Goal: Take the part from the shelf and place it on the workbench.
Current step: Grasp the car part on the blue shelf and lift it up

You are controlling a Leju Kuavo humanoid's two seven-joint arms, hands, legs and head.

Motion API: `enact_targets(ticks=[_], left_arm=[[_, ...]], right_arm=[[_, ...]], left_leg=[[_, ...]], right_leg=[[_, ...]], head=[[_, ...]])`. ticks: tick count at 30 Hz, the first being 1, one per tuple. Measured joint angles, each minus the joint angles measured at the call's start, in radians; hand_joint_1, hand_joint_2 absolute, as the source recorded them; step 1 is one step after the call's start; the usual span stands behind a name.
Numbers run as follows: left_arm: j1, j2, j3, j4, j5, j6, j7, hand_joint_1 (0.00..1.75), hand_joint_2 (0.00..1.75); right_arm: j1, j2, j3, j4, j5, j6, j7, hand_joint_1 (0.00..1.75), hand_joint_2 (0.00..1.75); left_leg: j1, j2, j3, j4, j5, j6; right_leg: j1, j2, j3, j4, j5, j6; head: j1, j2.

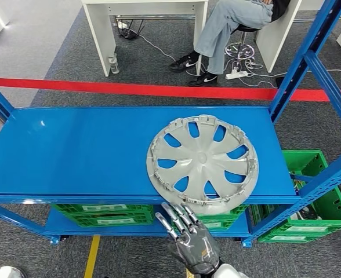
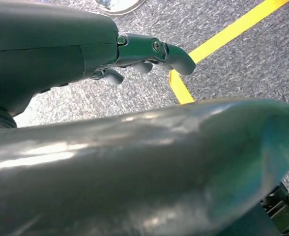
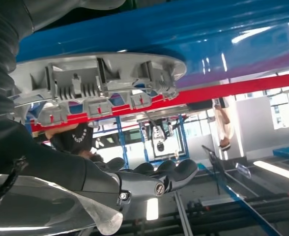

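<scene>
head view high above shelf (image 1: 72,156), wrist views close, inverted

grey hubcap (image 3: 95,81) seen edge-on with its clips showing, lying flat against the shiny blue shelf (image 3: 210,34), right hand (image 3: 135,179) near it but apart, fingers stretched out holding nothing, red stripe (image 3: 239,88) just past the shelf edge

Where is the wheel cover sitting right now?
In the head view the grey wheel cover lies flat on the right half of the blue shelf, its near edge overhanging the front lip, just beyond the right hand.
</scene>
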Motion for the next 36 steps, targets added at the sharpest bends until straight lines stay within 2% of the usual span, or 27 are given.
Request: enact_targets(ticks=[19,36], left_arm=[[0.0,0.001,0.0,0.0,-0.014,0.003,-0.054,0.0,0.0],[0.001,0.004,0.004,0.0,0.014,-0.069,-0.146,0.0,0.0]], right_arm=[[-0.054,0.078,-0.063,0.056,0.008,0.004,-0.01,0.0,1.75],[-0.105,0.084,-0.109,0.186,0.028,0.026,0.014,0.0,1.75]], left_leg=[[0.0,0.0,0.0,0.0,0.0,0.0],[0.0,0.0,0.0,0.0,0.0,0.0]], right_leg=[[0.0,0.0,0.0,0.0,0.0,0.0],[0.0,0.0,0.0,0.0,0.0,0.0]], head=[[0.0,0.0],[0.0,0.0]])
